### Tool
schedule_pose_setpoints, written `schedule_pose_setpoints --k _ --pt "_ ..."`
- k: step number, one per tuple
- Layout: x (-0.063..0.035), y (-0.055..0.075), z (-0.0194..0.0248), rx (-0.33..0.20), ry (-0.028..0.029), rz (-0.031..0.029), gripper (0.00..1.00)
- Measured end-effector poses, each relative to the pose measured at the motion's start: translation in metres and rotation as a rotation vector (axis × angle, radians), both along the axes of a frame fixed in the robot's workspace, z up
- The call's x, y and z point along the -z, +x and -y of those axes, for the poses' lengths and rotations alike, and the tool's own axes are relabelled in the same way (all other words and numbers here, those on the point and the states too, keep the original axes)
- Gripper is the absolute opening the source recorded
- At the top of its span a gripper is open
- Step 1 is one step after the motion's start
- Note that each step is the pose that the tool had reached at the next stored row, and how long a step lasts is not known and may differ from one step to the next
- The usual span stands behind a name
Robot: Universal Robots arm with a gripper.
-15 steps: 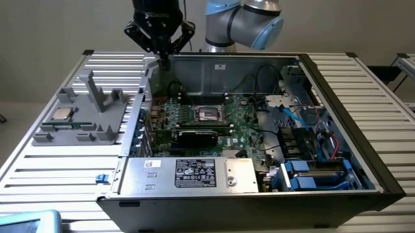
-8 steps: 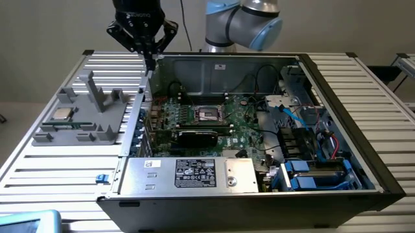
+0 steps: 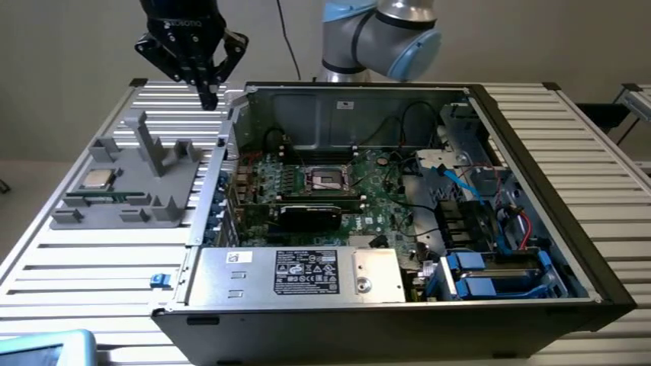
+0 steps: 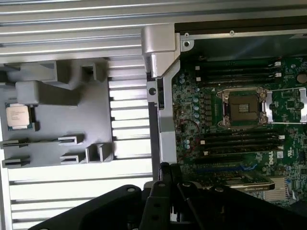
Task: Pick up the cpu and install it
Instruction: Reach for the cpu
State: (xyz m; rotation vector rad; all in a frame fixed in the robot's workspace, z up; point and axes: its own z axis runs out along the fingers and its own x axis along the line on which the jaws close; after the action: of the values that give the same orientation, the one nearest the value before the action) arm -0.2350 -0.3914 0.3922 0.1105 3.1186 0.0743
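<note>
Closest to the wrist camera, the black claw (image 4: 168, 168) has its fingers pressed together, pinching nothing. In the exterior view it hangs above the slatted metal counter (image 3: 81, 259), by the far corner of the open computer case (image 3: 346, 114). The cpu (image 3: 97, 179) lies flat on a grey holder tray (image 3: 137, 202) at the exterior view's left, well apart from the claw. The motherboard's socket (image 3: 328, 179) sits inside the case.

Power supply label (image 3: 305, 272) illegible
</note>
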Motion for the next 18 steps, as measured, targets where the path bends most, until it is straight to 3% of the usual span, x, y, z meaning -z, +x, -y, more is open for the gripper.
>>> schedule_pose_setpoints --k 18 --pt "0.0011 -0.082 -0.0028 0.0 0.0001 0.0001 0.12"
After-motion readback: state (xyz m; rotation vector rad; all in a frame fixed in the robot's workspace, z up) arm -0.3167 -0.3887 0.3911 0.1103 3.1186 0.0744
